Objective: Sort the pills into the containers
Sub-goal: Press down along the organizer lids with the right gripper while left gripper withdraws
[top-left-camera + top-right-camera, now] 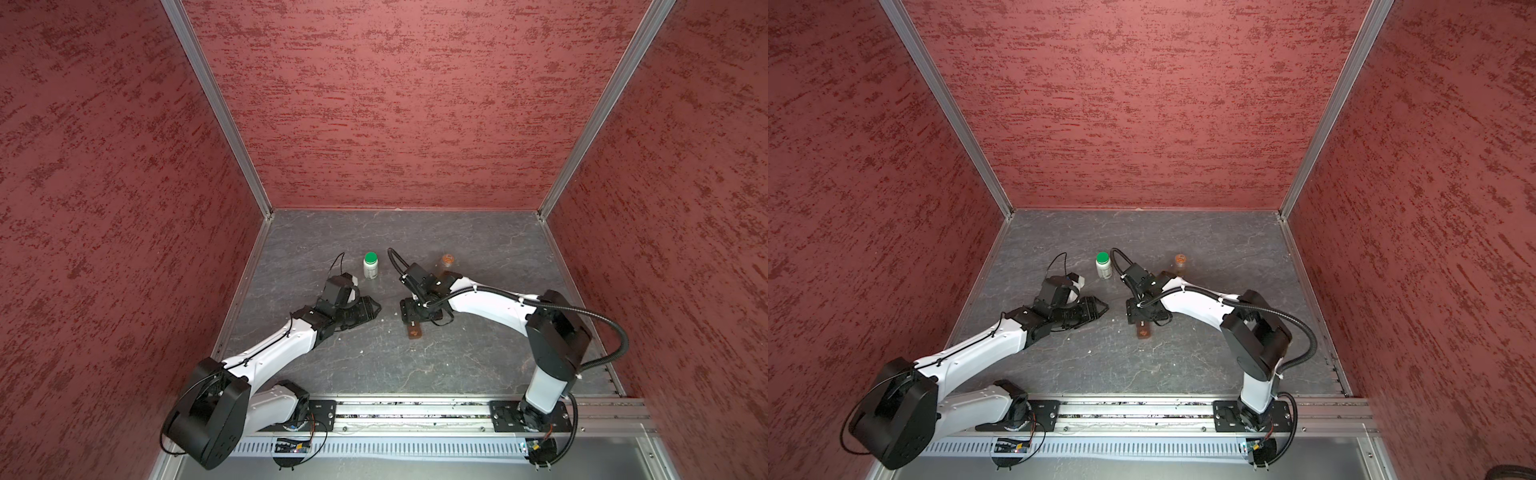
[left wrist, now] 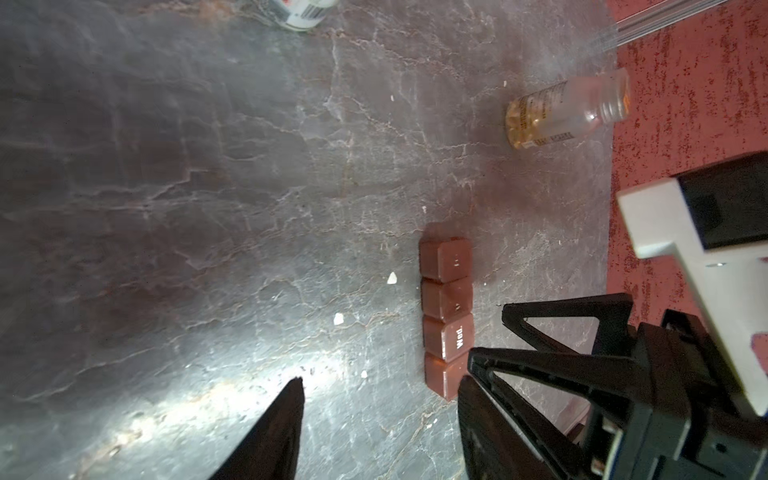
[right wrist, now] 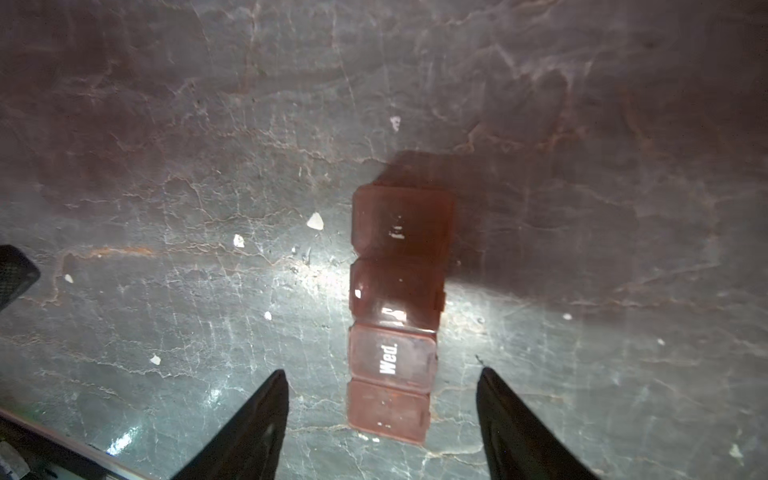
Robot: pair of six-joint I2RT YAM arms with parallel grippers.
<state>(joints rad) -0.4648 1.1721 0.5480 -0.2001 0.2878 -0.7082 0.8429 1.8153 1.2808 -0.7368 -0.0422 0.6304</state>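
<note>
A brown pill organizer (image 3: 395,316) with four shut lids, one marked "Wed.", lies flat on the grey table (image 1: 478,365). My right gripper (image 3: 382,372) hangs open over its near end, both fingers clear of it; in both top views this gripper (image 1: 411,318) covers most of the organizer (image 1: 414,331) (image 1: 1143,331). My left gripper (image 2: 382,382) is open and empty, just left of the organizer (image 2: 446,291). A white bottle with a green cap (image 1: 370,266) (image 1: 1103,266) and an uncapped clear bottle of amber pills (image 2: 565,112) (image 1: 446,262) stand behind.
Small white fragments (image 3: 315,221) (image 2: 391,278) lie scattered on the table left of the organizer. Red textured walls (image 1: 124,208) close in three sides. A metal rail (image 1: 415,411) with both arm bases runs along the front edge.
</note>
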